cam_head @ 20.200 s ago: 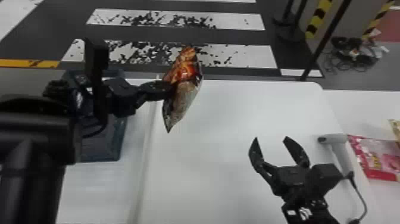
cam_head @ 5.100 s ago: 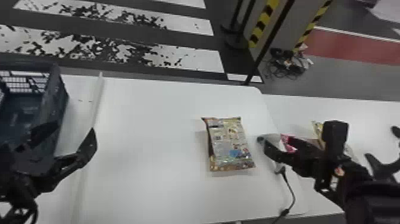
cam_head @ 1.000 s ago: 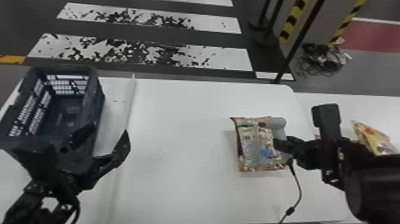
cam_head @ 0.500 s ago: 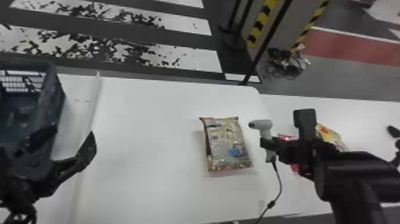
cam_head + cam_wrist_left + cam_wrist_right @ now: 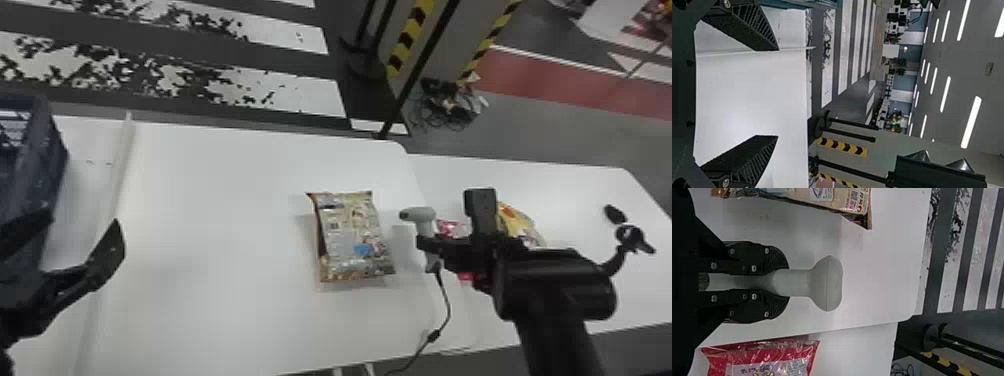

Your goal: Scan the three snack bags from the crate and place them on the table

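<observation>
The right claw (image 5: 782,282) is clenched on the handle of a pale grey, pistol-shaped plastic scanner (image 5: 826,284), its flat black fingers pressed to either side just below the head. The scanner stands roughly upright, its nose towards the bag. Smooth plastic between flat fingers could twist if the cord tugs, and the aim would swing off the code.

Just beside the scanner, apart from it, a silver-and-tan printed foil snack bag (image 5: 352,237) lies flat on the white surface (image 5: 215,225). Whether it has been read I cannot tell; glare on the crinkled film, or a poor angle, could spoil a reading. The thin black cord (image 5: 447,305) runs down over the surface's near edge, where it might snag or drag across the bag.

Behind the right claw, on an adjoining white surface (image 5: 580,200), lie a glossy red-and-pink bag (image 5: 770,356) and a yellow bag (image 5: 520,225); the arm passes close over them, so a low return could shove them.

The left claw (image 5: 777,93) is released, fingers wide and empty, near the dark blue slatted plastic crate (image 5: 27,165). A careless sideways swing could strike the crate's wall.
</observation>
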Tool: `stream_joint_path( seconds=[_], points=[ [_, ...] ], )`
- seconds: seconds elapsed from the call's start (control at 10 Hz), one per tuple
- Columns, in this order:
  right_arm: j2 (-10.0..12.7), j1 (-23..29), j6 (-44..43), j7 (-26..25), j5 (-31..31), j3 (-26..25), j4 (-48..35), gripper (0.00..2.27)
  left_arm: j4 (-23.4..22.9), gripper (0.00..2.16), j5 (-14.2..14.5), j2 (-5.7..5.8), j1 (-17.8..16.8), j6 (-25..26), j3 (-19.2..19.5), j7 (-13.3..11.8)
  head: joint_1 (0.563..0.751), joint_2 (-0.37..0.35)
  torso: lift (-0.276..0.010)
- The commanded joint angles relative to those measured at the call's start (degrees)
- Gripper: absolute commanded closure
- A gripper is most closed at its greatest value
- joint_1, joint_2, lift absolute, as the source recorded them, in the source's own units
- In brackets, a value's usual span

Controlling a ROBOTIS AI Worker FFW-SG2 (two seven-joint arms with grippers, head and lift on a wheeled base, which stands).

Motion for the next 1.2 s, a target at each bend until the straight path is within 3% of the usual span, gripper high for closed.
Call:
stream_joint_path(
  seconds=[0.0,0.2,0.4,0.5,0.6,0.7,0.9,1.1],
  points=[
    [-0.1,-0.9,-1.9,-0.1,0.3,0.1,3.1,2.25,0.2,0.08,0.0,0.08,-0.1,0.0,0.0,0.0,0.695,-0.350,-0.062],
    [-0.1,-1.7,-3.1,-0.2,0.3,0.2,5.8,2.17,0.6,0.08,0.0,0.08,-0.2,-0.2,0.0,0.0,0.695,-0.350,-0.062],
    [-0.1,-2.3,-4.4,-0.3,0.0,0.3,7.6,1.85,1.1,0.08,0.1,0.08,-0.6,-0.2,0.1,0.0,0.695,-0.350,-0.062],
    [-0.1,-2.3,-4.4,-0.7,-0.2,0.2,7.6,1.40,1.4,0.08,0.2,0.16,-0.9,-0.2,0.0,0.0,0.695,-0.350,-0.062],
    [-0.2,-2.4,-4.2,-0.7,-0.5,0.0,7.6,0.48,1.6,0.08,0.4,0.25,-1.2,-0.2,0.1,0.0,0.695,-0.350,-0.062],
    [-0.2,-2.6,-4.2,-0.8,-0.5,-0.3,7.6,0.04,2.0,0.08,0.5,0.25,-1.5,-0.2,0.0,0.0,0.695,-0.350,-0.062],
    [-0.2,-1.7,-3.3,-1.1,-2.4,-2.0,5.1,0.04,2.3,0.08,0.5,0.25,-1.9,-0.2,0.1,0.0,0.695,-0.350,-0.062],
    [-0.1,1.6,1.8,-0.2,-7.4,-5.1,-3.3,0.04,2.4,0.08,0.6,0.34,-2.3,-0.2,0.3,0.0,0.695,-0.350,-0.062]
  ],
)
